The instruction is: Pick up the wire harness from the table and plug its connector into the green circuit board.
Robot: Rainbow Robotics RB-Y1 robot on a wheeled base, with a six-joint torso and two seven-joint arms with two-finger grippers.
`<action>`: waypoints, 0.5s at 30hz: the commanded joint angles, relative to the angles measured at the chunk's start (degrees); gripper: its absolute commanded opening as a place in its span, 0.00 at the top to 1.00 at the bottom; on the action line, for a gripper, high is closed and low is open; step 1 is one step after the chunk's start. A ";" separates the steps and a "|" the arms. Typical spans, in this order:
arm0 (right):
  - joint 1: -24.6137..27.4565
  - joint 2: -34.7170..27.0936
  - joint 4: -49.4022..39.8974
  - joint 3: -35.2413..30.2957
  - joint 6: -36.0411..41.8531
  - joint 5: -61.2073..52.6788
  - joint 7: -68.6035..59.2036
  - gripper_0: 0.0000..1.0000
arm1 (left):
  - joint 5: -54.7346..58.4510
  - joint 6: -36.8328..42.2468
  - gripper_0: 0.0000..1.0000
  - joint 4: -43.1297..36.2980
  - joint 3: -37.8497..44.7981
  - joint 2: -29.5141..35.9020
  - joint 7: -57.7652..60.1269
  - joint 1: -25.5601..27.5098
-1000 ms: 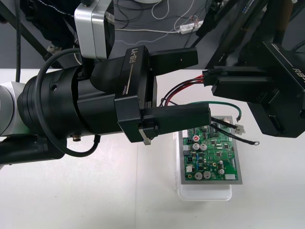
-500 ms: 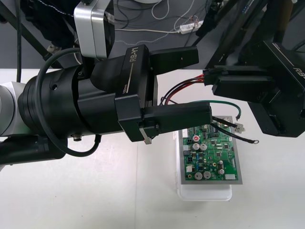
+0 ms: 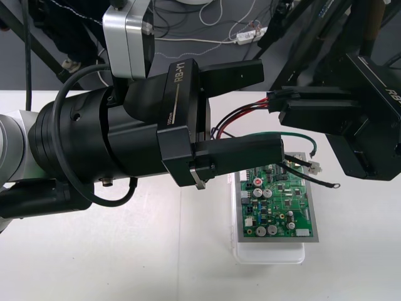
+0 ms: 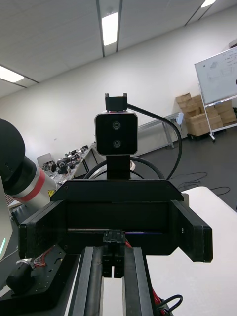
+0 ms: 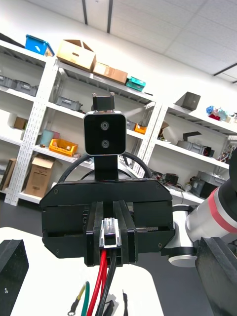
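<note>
Counting from the biggest: one tabletop [image 3: 94, 263], two arms, one board [image 3: 279, 207] on one white base [image 3: 269, 254], one harness [image 3: 241, 113].

The left arm [image 3: 94, 144] lies across the middle of the front view and hides a wide stretch of the tabletop. Its left tool [image 3: 270, 111] is spread, with one finger [image 3: 232, 74] on the far side and the other over the board's far left corner, which it covers. The right tool [image 4: 113, 252] comes in from the right, its body cut off by the front view's edge, and its fingers are pressed together on the plug [image 5: 109, 236].

Most of the plug is buried between those fingers. The wires can be told by colour as red, black and green, but their exact number is hard to make out.

The harness is up off the tabletop. Its plug end, in the right tool, faces the gap between the left tool's fingers, just beyond their tips. The red and black wires loop back toward the left tool, while the green wire [image 3: 294, 135] and a black lead with a ring end [image 3: 336, 186] hang over the board's far end.
</note>
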 commanded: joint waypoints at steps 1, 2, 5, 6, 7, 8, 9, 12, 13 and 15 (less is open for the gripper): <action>-1.67 -1.12 -1.73 -1.76 -0.39 -0.14 -1.54 1.00 | -0.33 2.44 0.00 -1.98 -0.66 -1.17 4.88 0.67; -1.67 -1.12 -1.73 -1.85 -0.39 -0.14 -1.54 1.00 | -0.33 2.53 0.00 -1.98 -0.66 -1.08 4.88 0.67; -1.67 -1.12 -1.73 -1.85 -0.48 -0.14 -1.54 1.00 | -0.33 2.44 0.00 -1.89 -0.66 -1.08 4.88 0.76; -1.58 -1.12 -1.73 -1.85 -0.48 -0.14 -1.54 1.00 | -0.33 2.53 0.00 -1.98 -0.66 -1.17 4.88 0.67; -1.67 -1.12 -1.73 -1.85 -0.48 -0.14 -1.54 1.00 | -0.33 2.44 0.00 -1.98 -0.66 -1.08 4.88 0.76; -1.67 -1.12 -1.73 -1.85 -0.48 -0.14 -1.54 1.00 | -0.33 2.53 0.00 -1.98 -0.66 -1.17 4.88 0.76; -1.67 -1.12 -1.73 -1.85 -0.48 -0.14 -1.54 1.00 | -0.42 2.44 0.01 -1.98 -0.66 -1.08 4.88 0.76; -1.67 -0.95 -1.73 -1.85 -0.48 -0.14 -1.54 1.00 | -0.60 2.53 0.39 -1.98 -0.66 -1.08 4.88 0.67; -1.67 -0.95 -1.73 -1.85 -0.48 -0.14 -1.54 1.00 | -0.68 2.53 0.44 -1.98 -0.66 -1.08 4.88 0.67; -1.67 -0.95 -1.73 -1.85 -0.48 -0.14 -1.54 1.00 | -1.03 2.53 0.54 -1.98 -0.66 -0.99 4.88 0.67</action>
